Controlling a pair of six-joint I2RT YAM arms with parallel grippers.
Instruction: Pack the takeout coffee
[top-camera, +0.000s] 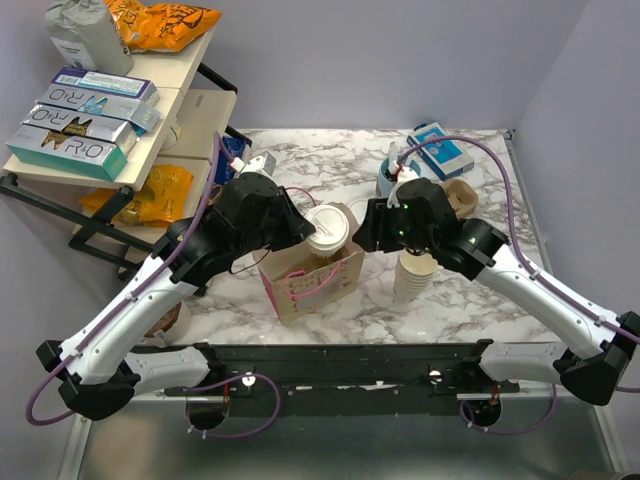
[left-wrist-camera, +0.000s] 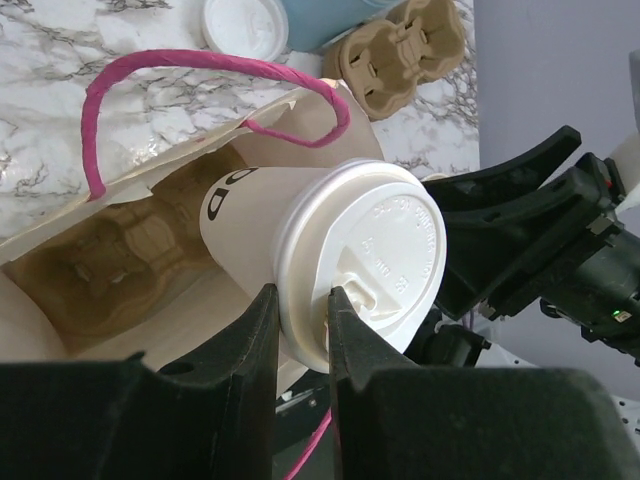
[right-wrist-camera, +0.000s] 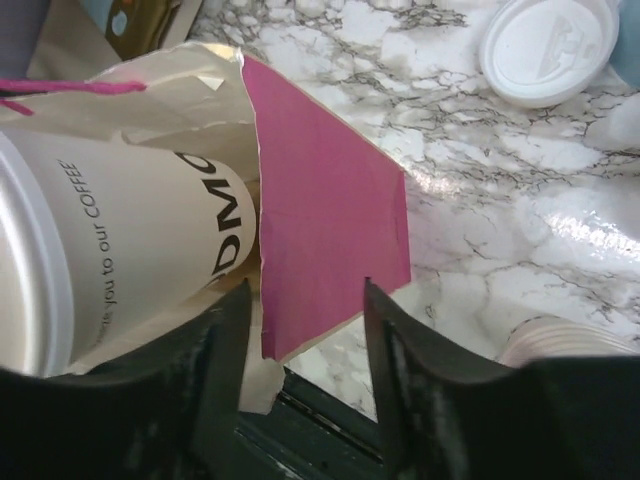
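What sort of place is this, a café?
Probably a robot test lab staged as a coffee counter, not a café: a left arm and a right arm bolted to a marble-look table, a lidded cup at the mouth of a paper bag, and a side shelf of boxes.

One high fixed view, two close wrist views, meeting at the paper bag (top-camera: 320, 282).
The top external camera looks down from above and behind the arm bases over the whole marble table (top-camera: 450, 312), from far off. The left wrist camera sits close behind the left gripper (left-wrist-camera: 300, 300), facing into the bag's open mouth. The right wrist camera looks down, very near, along the bag's pink side. All three share the takeout coffee (top-camera: 328, 228); both wrist views also catch the loose white lid (left-wrist-camera: 245, 25).
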